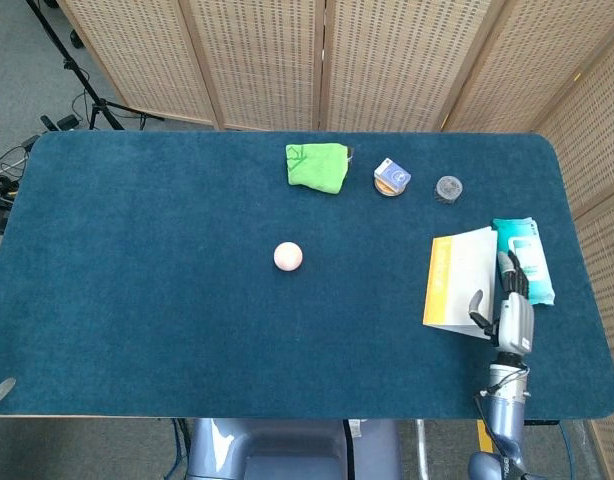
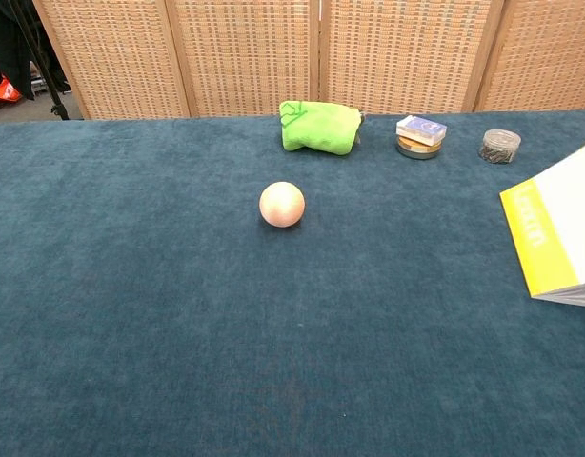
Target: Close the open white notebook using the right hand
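The cover of the notebook [image 1: 461,282] should be pressed flat by the right hand [image 1: 511,315], whose fingers are spread, nothing grasped.

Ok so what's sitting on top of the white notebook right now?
The right hand is raised beside the white notebook at its right edge, fingers open. Nothing is on the cover. Its pages can be seen beneath the cover.
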`<state>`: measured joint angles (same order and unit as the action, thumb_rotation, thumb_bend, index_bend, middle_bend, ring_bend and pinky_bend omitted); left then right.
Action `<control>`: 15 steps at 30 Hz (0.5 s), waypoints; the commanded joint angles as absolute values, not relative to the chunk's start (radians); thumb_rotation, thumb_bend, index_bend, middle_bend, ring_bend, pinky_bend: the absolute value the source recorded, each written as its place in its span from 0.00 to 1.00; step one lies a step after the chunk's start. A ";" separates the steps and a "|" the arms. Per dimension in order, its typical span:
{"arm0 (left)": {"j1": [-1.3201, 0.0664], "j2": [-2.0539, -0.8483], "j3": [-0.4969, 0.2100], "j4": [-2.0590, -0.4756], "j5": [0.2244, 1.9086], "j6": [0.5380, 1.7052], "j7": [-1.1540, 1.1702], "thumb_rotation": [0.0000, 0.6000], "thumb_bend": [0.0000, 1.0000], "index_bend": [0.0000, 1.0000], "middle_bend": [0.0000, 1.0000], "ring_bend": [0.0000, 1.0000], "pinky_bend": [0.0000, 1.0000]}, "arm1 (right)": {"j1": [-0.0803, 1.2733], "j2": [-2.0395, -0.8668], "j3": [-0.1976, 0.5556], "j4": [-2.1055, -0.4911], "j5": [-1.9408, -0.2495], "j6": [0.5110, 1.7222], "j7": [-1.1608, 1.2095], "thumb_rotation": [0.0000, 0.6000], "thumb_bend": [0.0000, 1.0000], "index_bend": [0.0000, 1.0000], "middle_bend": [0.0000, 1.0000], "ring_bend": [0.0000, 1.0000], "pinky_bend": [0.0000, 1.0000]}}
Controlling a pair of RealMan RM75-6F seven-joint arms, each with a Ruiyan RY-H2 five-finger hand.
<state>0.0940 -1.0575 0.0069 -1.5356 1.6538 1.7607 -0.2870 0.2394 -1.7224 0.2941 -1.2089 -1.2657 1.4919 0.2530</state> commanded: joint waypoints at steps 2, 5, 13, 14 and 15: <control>0.095 -1.058 0.007 -1.536 1.654 1.762 -0.286 1.00 0.00 0.00 0.00 0.00 0.00 | 0.235 -1.666 0.285 -1.224 -1.394 1.627 0.126 1.00 0.45 0.00 0.00 0.00 0.00; 0.095 -1.059 0.007 -1.535 1.655 1.764 -0.283 1.00 0.00 0.00 0.00 0.00 0.00 | 0.213 -1.573 0.247 -1.324 -1.453 1.645 0.097 1.00 0.16 0.00 0.00 0.00 0.00; 0.096 -1.065 0.008 -1.534 1.659 1.766 -0.269 1.00 0.00 0.00 0.00 0.00 0.00 | 0.160 -1.295 0.111 -1.545 -1.502 1.525 0.072 1.00 0.00 0.00 0.00 0.00 0.00; 0.096 -1.066 0.008 -1.535 1.660 1.765 -0.266 1.00 0.00 0.00 0.00 0.00 0.00 | 0.155 -1.277 0.103 -1.558 -1.499 1.516 0.069 1.00 0.00 0.00 0.00 0.00 0.00; 0.095 -1.066 0.009 -1.535 1.660 1.763 -0.261 1.00 0.00 0.00 0.00 0.00 0.00 | 0.149 -1.257 0.092 -1.569 -1.495 1.506 0.059 1.00 0.00 0.00 0.00 0.00 0.00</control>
